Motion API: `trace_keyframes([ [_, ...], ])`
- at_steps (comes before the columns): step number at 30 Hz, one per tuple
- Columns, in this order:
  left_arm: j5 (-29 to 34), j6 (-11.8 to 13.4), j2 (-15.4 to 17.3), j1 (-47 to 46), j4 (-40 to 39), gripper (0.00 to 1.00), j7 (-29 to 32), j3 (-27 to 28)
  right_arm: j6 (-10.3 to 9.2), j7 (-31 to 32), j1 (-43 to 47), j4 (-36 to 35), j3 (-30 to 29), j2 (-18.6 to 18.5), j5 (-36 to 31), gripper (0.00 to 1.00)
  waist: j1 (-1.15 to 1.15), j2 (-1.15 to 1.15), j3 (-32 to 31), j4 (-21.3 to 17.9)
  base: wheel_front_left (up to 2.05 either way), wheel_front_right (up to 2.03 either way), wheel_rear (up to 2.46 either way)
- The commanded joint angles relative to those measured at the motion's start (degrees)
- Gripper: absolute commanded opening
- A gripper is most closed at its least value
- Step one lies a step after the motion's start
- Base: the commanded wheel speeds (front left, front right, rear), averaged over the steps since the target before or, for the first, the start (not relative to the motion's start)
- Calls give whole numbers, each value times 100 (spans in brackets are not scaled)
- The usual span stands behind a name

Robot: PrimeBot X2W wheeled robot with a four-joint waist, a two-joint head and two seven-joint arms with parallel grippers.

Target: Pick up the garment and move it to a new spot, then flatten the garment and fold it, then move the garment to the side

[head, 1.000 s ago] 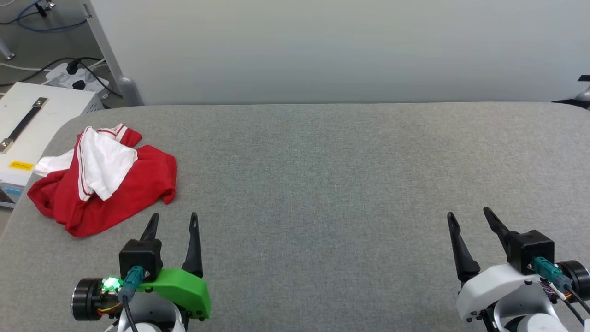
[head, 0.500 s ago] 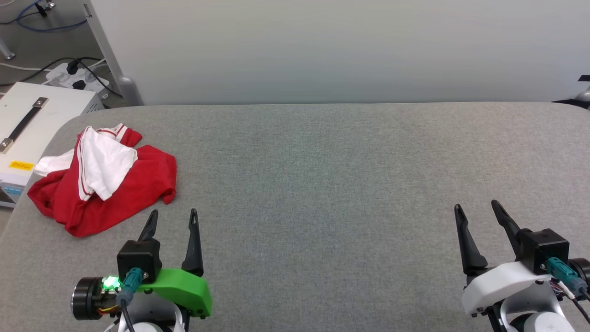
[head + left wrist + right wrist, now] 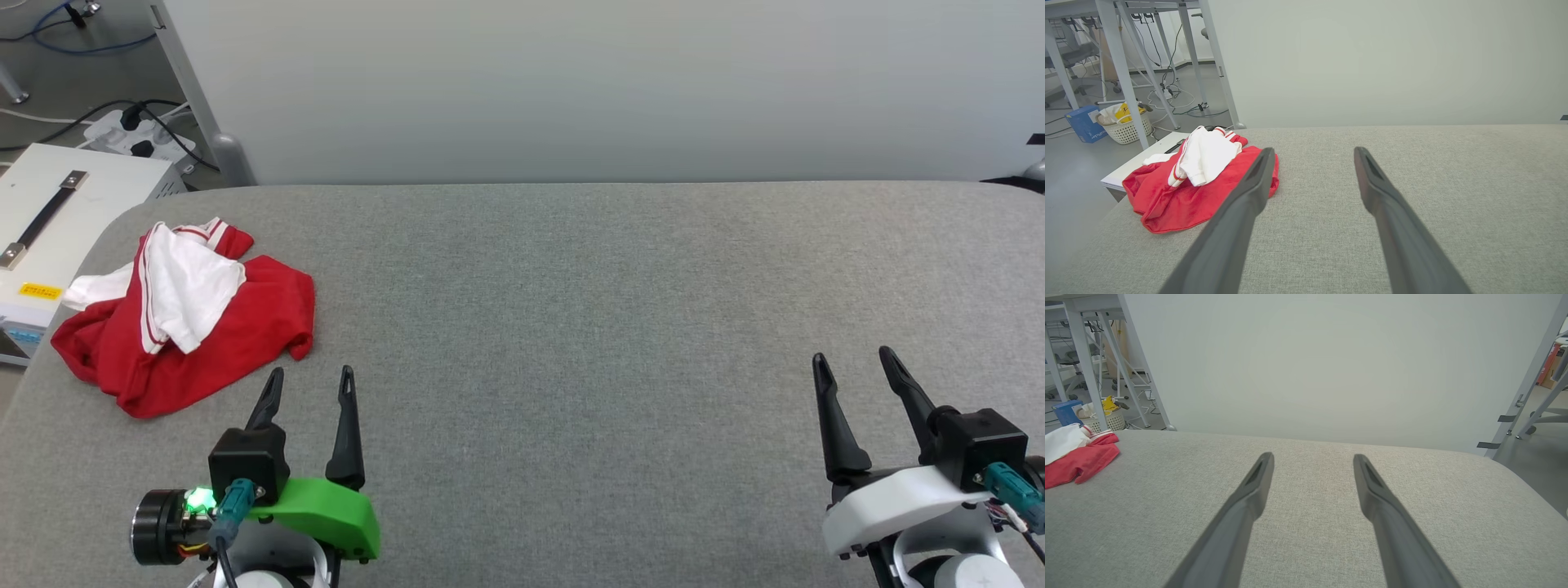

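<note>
Crumpled red-and-white T-shirt lay at the grey worktop's left edge, just ahead of our left jaws. Left jaws and right jaws stood apart, empty. We judged it best to pinch a thick red fold and lift it well clear.

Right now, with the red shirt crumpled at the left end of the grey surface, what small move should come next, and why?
Probably ease the left gripper forward and to its left, toward the garment. Its jaws stand open and empty, just short of the heap's near edge, while the right gripper sits far across the grey surface, also open.
</note>
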Motion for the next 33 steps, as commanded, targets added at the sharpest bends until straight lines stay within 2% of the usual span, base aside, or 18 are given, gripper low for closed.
trace_keyframes([
  [1,-27,38,-9,-18,-17,100,-67,-5,-2,-59,78,-64,-15,-3,36,100,-1,0,-1,2,0,0,0],
  [33,-106,42,-17,17,-2,100,-448,-188,-3,-435,258,-171,-129,-4,112,100,-1,0,-19,-15,0,0,0],
])
